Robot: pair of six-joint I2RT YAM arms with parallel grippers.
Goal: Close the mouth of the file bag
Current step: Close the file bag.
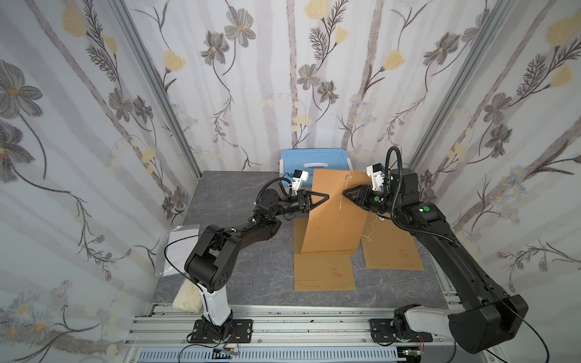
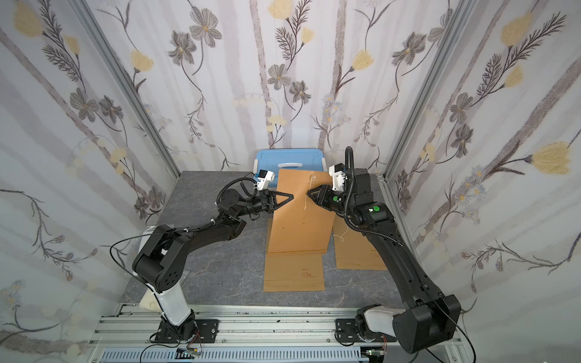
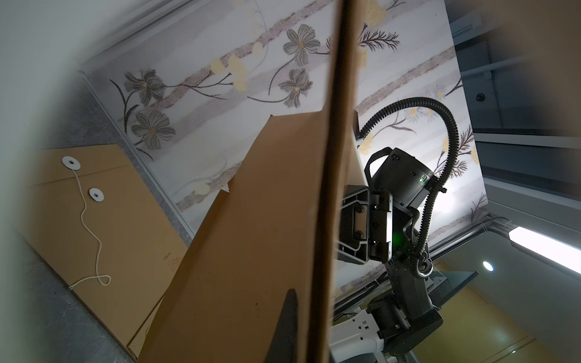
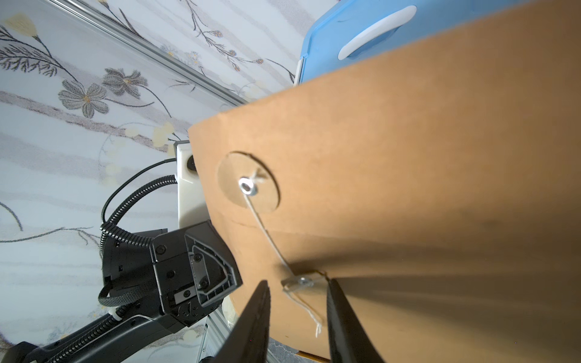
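Left claw (image 1: 326,196) pinches file bag (image 1: 336,226) edge; right claw (image 4: 297,283) part-open astride string (image 4: 269,235).

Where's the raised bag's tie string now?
In both top views the string runs from the eyelet on the raised file bag to the right gripper, its loose end dangling below.

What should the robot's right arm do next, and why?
Probably pinch the right tool shut on the string: its jaws stand open either side of the string, not gripping yet, while the left tool holds the file bag raised.
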